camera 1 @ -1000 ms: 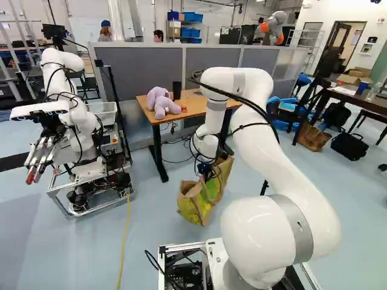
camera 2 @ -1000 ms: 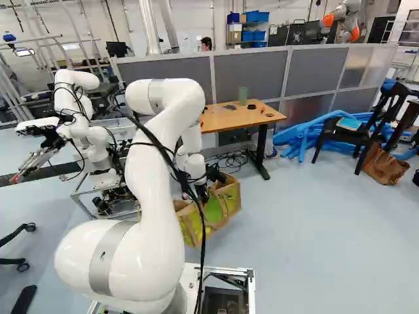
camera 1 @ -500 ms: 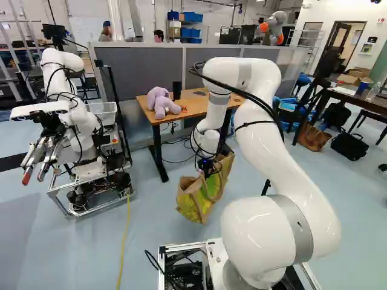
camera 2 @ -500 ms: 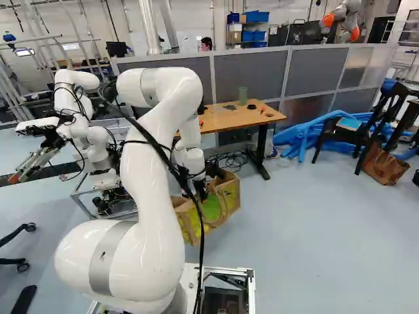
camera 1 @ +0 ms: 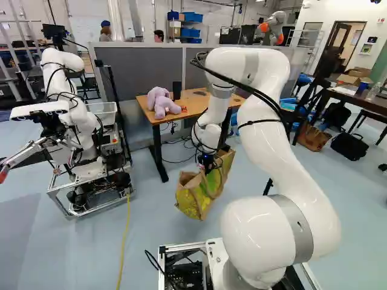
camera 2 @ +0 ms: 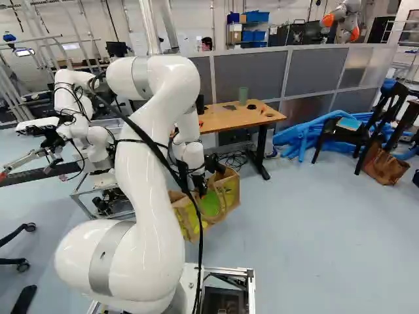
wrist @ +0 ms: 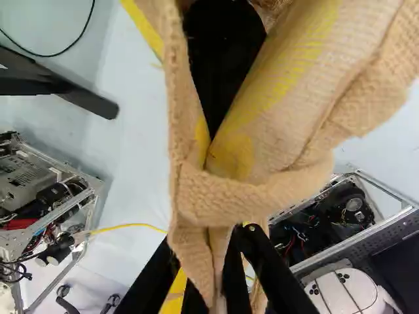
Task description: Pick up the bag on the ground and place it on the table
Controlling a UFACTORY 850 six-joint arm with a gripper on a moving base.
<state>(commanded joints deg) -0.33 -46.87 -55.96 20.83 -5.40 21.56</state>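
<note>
The bag (camera 1: 195, 198) hangs under the gripper (camera 1: 208, 167), with its handle (wrist: 245, 198) clamped between the two fingers. In the wrist view, the mouth of the bag opens just ahead of the fingers, and one can see the dark inside. If the bottom of the bag touches the floor (camera 2: 314, 222), it is not possible to tell.

The bag is lower than the top of the table (camera 1: 196, 105), on the near side of it. The near edge of the table runs above and behind the bag, and one leg (camera 1: 158, 158) goes down to the floor at the left of the bag in the left base view. The toy (camera 1: 161, 103) and the cup (camera 1: 176, 90) stand on the table, and the partition (camera 1: 148, 71) rises behind it.

At the left, the floor lies between the bag and another robot (camera 1: 87, 145), with a yellow cable (camera 1: 125, 235) across it. In the right base view, the floor stretches widely from the bag to the chair (camera 2: 344, 134).
</note>
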